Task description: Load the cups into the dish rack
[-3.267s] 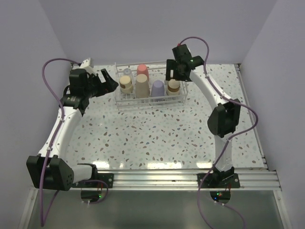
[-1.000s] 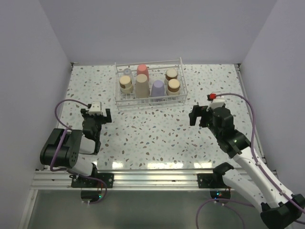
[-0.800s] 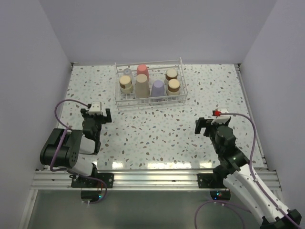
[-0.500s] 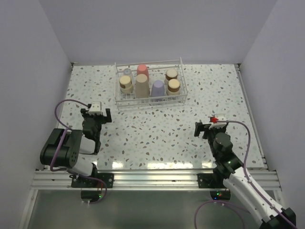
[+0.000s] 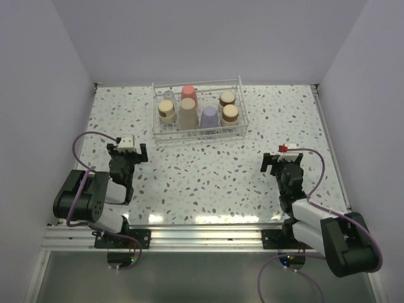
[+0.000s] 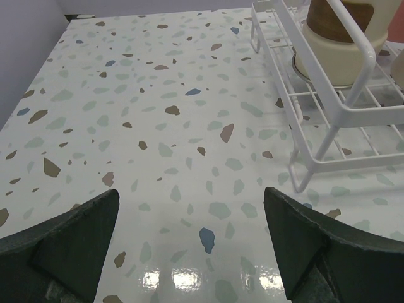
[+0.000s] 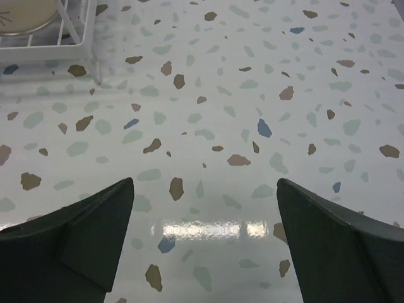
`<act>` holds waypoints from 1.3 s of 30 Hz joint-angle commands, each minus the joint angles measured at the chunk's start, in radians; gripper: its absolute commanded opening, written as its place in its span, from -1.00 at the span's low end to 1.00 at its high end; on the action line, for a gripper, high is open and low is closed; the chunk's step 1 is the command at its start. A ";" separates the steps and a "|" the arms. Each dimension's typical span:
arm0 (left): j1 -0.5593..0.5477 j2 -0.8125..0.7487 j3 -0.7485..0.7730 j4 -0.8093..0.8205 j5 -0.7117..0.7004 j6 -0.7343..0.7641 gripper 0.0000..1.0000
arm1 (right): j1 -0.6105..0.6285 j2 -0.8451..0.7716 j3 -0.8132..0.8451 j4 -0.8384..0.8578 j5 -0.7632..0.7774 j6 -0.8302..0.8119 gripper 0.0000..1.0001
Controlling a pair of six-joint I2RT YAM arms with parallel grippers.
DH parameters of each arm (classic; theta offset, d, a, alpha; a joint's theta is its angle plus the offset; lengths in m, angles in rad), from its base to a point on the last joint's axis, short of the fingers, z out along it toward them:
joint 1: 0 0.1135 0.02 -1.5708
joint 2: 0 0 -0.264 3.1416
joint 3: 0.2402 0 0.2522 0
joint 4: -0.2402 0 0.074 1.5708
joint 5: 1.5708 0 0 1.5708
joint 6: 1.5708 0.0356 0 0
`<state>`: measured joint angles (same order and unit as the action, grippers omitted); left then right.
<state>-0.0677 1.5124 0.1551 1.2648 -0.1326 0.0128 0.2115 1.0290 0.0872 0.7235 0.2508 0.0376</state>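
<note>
The dish rack (image 5: 189, 136) is laid long axis left-to-right; 7 cups (image 5: 188, 113) are held inside. The left gripper (image 5: 126, 150) and right gripper (image 5: 282, 160) are spread wide, empty.

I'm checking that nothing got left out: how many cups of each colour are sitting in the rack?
Coral-red cup: 1
Lavender cup: 1
Beige cup: 1
Cream cups with brown bands: 3
Clear cup: 1
Total in the dish rack: 7
</note>
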 commanded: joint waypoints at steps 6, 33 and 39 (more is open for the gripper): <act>0.000 -0.003 0.015 0.091 0.004 0.024 1.00 | -0.037 0.213 0.054 0.362 -0.155 -0.031 0.96; 0.000 -0.003 0.018 0.085 0.008 0.024 1.00 | -0.207 0.502 0.415 0.052 -0.668 -0.125 0.97; 0.000 -0.001 0.018 0.085 0.008 0.023 1.00 | -0.175 0.519 0.164 0.433 -0.395 -0.042 0.97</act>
<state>-0.0677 1.5124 0.1551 1.2697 -0.1261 0.0128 0.0219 1.5501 0.3054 0.9493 -0.2646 -0.0456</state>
